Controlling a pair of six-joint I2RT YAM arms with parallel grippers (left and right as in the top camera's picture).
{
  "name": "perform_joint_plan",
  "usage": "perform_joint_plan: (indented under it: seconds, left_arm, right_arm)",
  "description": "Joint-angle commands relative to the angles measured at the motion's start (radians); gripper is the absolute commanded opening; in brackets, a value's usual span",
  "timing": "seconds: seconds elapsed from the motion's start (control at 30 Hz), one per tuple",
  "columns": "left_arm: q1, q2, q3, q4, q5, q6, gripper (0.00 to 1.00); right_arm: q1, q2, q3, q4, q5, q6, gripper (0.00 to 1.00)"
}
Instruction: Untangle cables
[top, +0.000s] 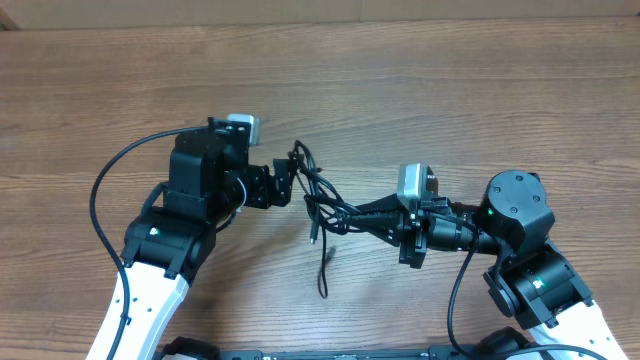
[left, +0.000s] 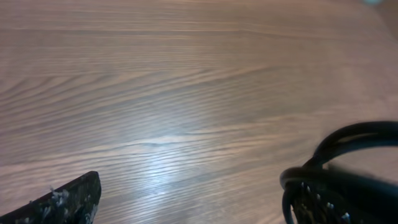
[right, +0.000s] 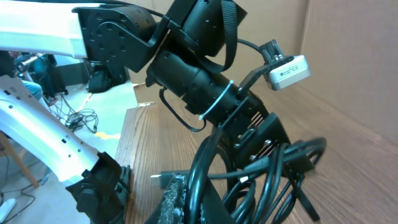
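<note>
The cables (top: 322, 196) are a tangled bundle of thin black cords held above the table between my two grippers. One loose end (top: 323, 285) hangs toward the front, and a small plug (top: 313, 239) dangles beside it. My right gripper (top: 352, 214) is shut on the bundle's right side. In the right wrist view the cords (right: 261, 177) run through its jaws (right: 208, 205). My left gripper (top: 287, 182) sits at the bundle's left edge. In the left wrist view its fingers (left: 193, 196) stand wide apart, and a cable loop (left: 351, 132) hangs over the right finger.
The wooden table (top: 450, 90) runs to a far edge at the top of the overhead view. A thick black arm cable (top: 105, 180) arcs out to the left of the left arm. Another arm cable (top: 455, 290) loops near the front right.
</note>
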Motion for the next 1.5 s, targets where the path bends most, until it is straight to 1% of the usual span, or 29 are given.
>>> perform_joint_plan:
  seconds: [0.0, 0.2, 0.33, 0.53, 0.63, 0.9, 0.97, 1.13, 1.2, 1.3, 1.37, 1.47]
  left_arm:
    - [0.007, -0.01, 0.021, 0.003, -0.17, -0.068, 0.95]
    - [0.007, -0.01, 0.021, -0.001, -0.171, -0.072, 0.96]
    - [0.006, -0.007, 0.021, -0.008, -0.167, -0.071, 1.0]
    - [0.007, 0.011, 0.021, -0.106, -0.18, -0.071, 1.0]
    - [0.007, 0.031, 0.021, -0.141, -0.215, -0.075, 1.0]
    - [0.007, 0.048, 0.021, -0.185, -0.272, -0.206, 1.0]
    - [0.007, 0.048, 0.021, -0.206, -0.299, -0.257, 1.0]
    - [0.008, 0.039, 0.021, -0.261, -0.356, -0.43, 0.99]
    - [0.007, 0.022, 0.021, -0.251, -0.357, -0.459, 1.0]
    - [0.007, -0.031, 0.021, -0.175, -0.243, -0.314, 0.99]
    - [0.007, -0.073, 0.021, -0.131, -0.151, -0.19, 0.97]
    - [0.007, -0.131, 0.021, -0.111, -0.08, -0.064, 0.9]
  right_arm:
    - [0.003, -0.024, 0.02, 0.012, -0.064, 0.008, 0.04]
    - [0.003, -0.024, 0.02, 0.012, -0.064, 0.008, 0.04]
    - [0.003, -0.024, 0.02, 0.015, -0.064, 0.008, 0.04]
    - [0.003, -0.024, 0.02, 0.051, -0.062, 0.008, 0.04]
    - [0.003, -0.024, 0.02, 0.072, -0.046, 0.008, 0.04]
    - [0.003, -0.024, 0.02, 0.072, -0.021, 0.008, 0.04]
    - [0.003, -0.024, 0.02, 0.071, -0.007, 0.008, 0.04]
    - [0.003, -0.024, 0.02, 0.071, 0.032, 0.013, 0.04]
    - [0.003, -0.024, 0.02, 0.071, 0.044, 0.021, 0.04]
    - [0.003, -0.024, 0.02, 0.066, 0.078, 0.024, 0.04]
    - [0.003, -0.024, 0.02, 0.067, 0.09, 0.027, 0.04]
    - [0.003, -0.024, 0.02, 0.067, 0.092, 0.027, 0.04]
